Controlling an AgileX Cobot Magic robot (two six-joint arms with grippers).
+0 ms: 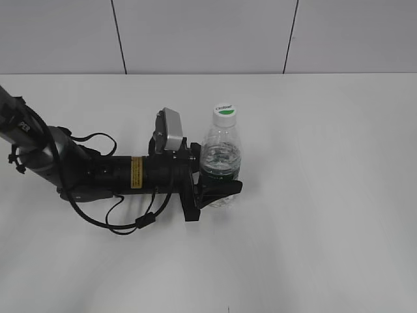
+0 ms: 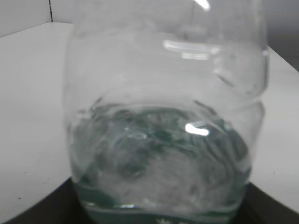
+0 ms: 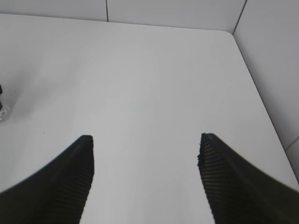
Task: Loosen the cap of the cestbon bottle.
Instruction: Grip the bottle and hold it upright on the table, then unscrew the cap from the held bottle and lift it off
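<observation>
The cestbon bottle (image 1: 221, 151) stands upright on the white table, clear with a dark green label band low on its body. Its white cap (image 1: 225, 111) with a green mark sits on top. My left gripper (image 1: 218, 184) reaches in from the left and is shut on the bottle's lower body. In the left wrist view the bottle (image 2: 163, 116) fills the frame, with black fingers at the bottom corners. My right gripper (image 3: 145, 154) is open and empty above bare table; it does not show in the exterior view.
The white table (image 1: 326, 195) ends at a grey panelled wall (image 1: 208, 32) behind. The left arm and its cables (image 1: 98, 173) lie across the table's left side. The table's right edge and corner (image 3: 233, 35) show in the right wrist view.
</observation>
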